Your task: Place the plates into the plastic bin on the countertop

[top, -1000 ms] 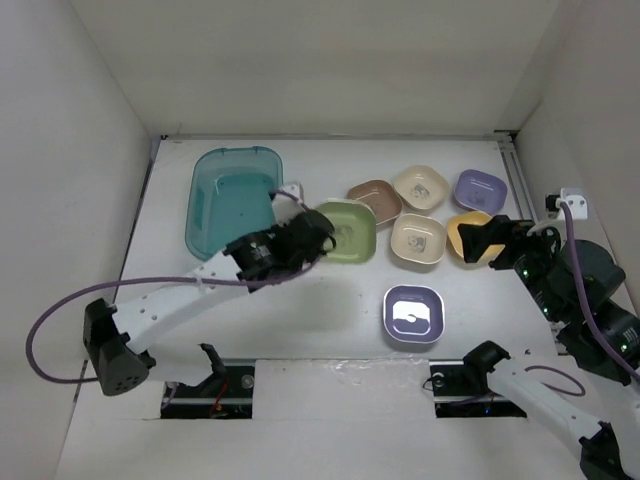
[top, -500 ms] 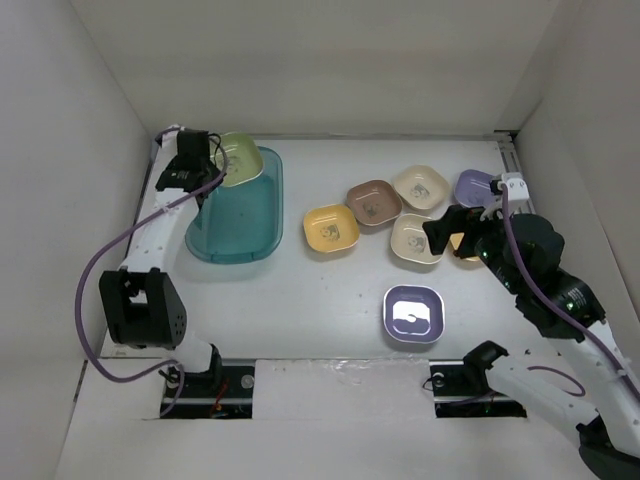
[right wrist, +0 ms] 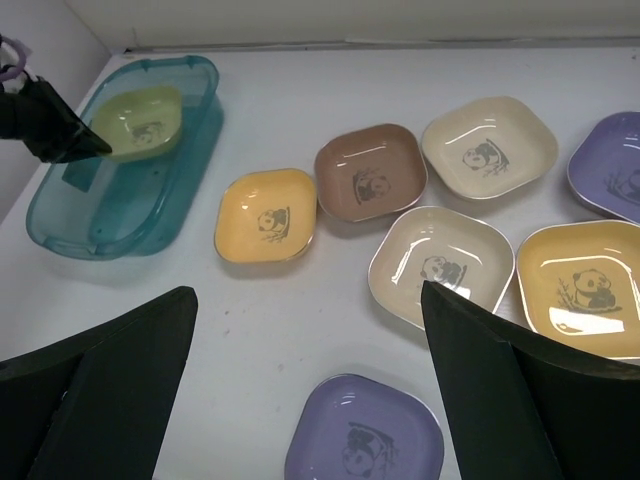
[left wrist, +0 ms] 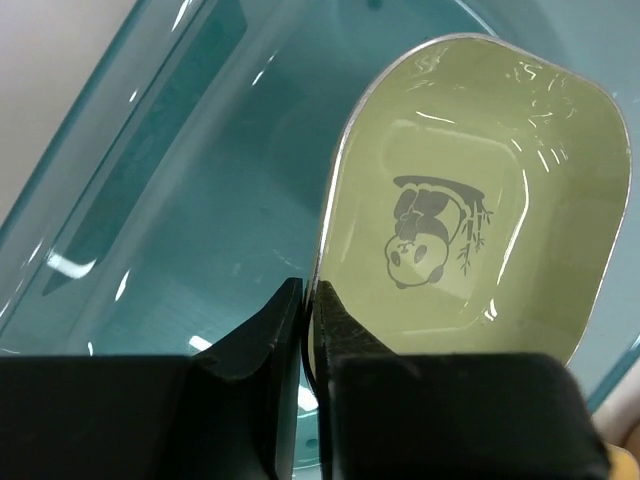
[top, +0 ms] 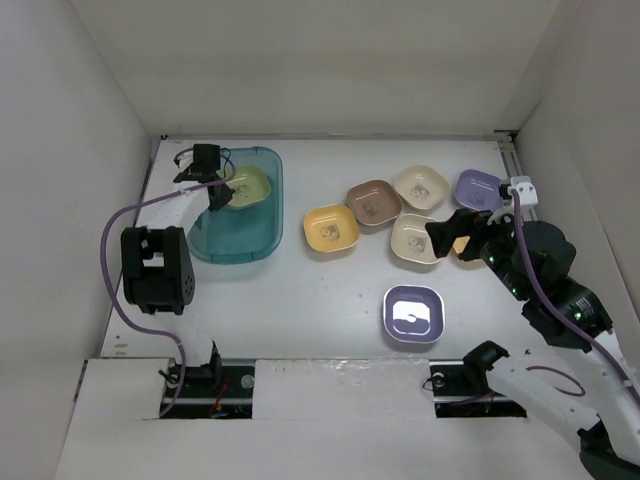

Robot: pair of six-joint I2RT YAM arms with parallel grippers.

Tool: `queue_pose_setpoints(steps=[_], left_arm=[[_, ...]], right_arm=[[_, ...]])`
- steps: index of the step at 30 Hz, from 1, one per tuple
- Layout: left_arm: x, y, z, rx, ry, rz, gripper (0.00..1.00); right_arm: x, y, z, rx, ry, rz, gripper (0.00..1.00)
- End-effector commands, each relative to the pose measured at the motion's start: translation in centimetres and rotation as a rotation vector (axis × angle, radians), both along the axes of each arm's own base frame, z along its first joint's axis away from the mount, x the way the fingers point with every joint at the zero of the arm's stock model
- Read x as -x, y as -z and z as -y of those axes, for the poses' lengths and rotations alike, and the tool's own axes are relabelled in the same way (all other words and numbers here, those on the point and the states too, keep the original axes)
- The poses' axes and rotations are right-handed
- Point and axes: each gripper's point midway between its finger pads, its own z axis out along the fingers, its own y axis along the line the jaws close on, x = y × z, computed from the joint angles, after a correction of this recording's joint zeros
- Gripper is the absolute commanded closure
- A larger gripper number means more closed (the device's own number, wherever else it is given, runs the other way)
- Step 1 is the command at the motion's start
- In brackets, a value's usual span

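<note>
Glossy rounded-sq green plate [left wrist: 470, 200] in L pincer [left wrist: 308, 325] over translucent bin [left wrist: 140, 160]

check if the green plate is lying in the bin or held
Held: the left gripper pinches the green plate by its rim, jaws shut, and it hangs tilted over the plastic bin.

One plate [top: 247, 186] is in the bin [top: 238, 238], perhaps off its floor; seven plates [top: 331, 228] lie rightward.
</note>
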Motion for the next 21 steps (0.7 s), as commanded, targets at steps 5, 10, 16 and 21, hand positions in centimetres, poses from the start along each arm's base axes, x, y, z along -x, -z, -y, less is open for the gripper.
queue_pose_setpoints(steps=[5,10,16,21], left_arm=[[-0.8,-2.6,0.1,0.023,-0.026,0.076,0.83],[-0.2,-9.2,1.1,0.009,-0.012,0.249,0.38],[3.2,-17.2,9.1,0.073,0.238,0.480,0.00],[6.4,-14.9,18.4,0.028,0.392,0.381,0.00]], right_arm=[[0.2,-1.6,-0.1,-0.030,-0.011,0.056,0.00],[0.5,-2.2,0.3,-0.019,-0.005,0.064,0.00],[1.2,-2.9,1.6,-0.013,0.035,0.084,0.00],[1.1,-2.2,1.7,-0.002,0.044,0.069,0.00]])
